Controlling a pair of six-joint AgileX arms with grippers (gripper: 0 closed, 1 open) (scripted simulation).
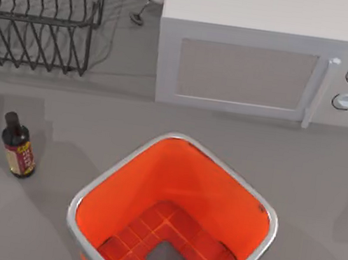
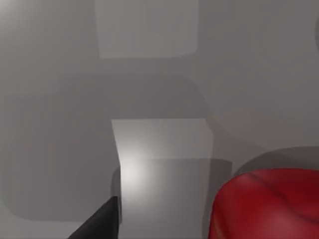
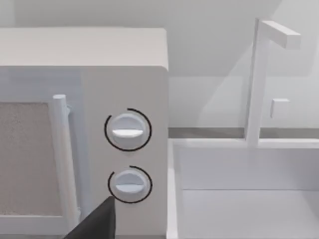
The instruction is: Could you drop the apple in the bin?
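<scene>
Left wrist view has apple; top view, bin w/o it.

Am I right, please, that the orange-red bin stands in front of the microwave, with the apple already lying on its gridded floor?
Not quite. In the top view the bin does stand in front of the microwave, but its gridded floor holds no apple. A red rounded object, probably the apple, shows in the left wrist view on the grey surface, so the drop is not yet done.
</scene>
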